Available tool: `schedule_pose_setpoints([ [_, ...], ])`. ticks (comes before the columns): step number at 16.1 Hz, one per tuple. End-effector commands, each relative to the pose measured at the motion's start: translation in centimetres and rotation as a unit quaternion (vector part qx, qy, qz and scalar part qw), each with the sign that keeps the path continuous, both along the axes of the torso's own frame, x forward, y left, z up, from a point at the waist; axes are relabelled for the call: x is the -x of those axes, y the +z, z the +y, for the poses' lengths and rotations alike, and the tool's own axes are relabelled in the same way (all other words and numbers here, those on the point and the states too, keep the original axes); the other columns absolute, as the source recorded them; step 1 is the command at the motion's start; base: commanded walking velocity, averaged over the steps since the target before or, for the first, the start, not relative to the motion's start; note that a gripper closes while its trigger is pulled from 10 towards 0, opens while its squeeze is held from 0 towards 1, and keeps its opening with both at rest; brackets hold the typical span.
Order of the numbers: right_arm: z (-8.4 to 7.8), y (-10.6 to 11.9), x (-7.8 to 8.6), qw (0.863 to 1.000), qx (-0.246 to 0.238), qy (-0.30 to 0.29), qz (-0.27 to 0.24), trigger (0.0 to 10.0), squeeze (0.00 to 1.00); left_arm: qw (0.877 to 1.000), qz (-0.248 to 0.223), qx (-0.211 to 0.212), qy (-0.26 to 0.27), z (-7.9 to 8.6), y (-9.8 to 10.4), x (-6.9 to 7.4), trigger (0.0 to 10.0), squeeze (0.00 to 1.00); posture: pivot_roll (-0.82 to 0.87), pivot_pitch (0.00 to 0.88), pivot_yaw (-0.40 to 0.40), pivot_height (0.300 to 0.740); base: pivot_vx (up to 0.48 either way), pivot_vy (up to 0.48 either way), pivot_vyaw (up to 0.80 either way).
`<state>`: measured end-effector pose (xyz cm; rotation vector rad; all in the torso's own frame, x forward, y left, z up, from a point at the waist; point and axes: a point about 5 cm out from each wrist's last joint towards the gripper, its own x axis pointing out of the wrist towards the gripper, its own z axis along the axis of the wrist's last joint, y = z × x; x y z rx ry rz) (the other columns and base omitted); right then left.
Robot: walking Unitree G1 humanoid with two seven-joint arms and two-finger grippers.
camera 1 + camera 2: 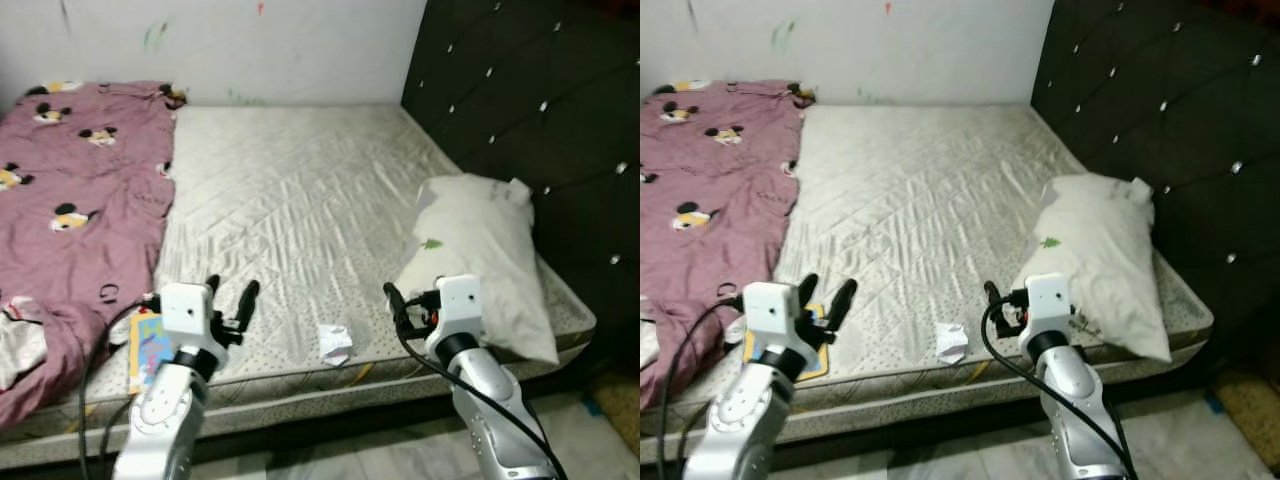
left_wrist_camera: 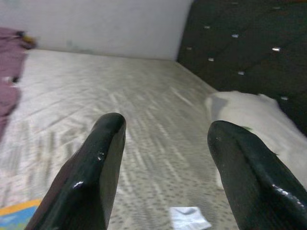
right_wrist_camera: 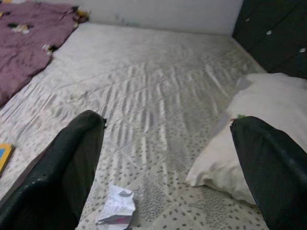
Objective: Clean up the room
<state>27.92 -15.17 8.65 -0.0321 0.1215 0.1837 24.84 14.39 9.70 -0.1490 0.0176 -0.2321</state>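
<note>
Now, your inventory: crumpled paper (image 1: 335,343) on mattress (image 1: 300,200) front edge, btwn both grippers. L gripper (image 1: 229,300) fingers apart, R gripper (image 3: 163,158) fingers apart. Pillow (image 1: 480,255) by headboard (image 1: 540,110); book (image 1: 148,350) near purple blanket (image 1: 70,200).

Left hand (image 1: 232,296) covers part of the colourful book (image 1: 146,349) at the bed's (image 1: 300,190) near edge, the purple blanket (image 1: 70,200) runs off frame, and the crumpled paper's (image 1: 335,343) print is unreadable.
</note>
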Motion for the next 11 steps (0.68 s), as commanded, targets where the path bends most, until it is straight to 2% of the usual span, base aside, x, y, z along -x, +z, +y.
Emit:
schedule_pose_setpoints([
  [1,-0.20,0.16,-0.12,1.000,-0.002,-0.004,-0.003,10.0,0.00,1.000,-0.012,-0.001,-0.010,-0.10,0.53,-0.19,10.0,0.00,-0.02,0.043,-0.056,0.740,0.326,0.000,0.00],
  [11,-0.21,0.24,-0.21,1.000,-0.002,-0.005,-0.004,10.0,0.00,1.000,-0.011,-0.002,-0.013,-0.09,0.54,-0.21,10.0,0.00,-0.02,0.048,-0.057,0.740,0.316,0.000,0.00],
])
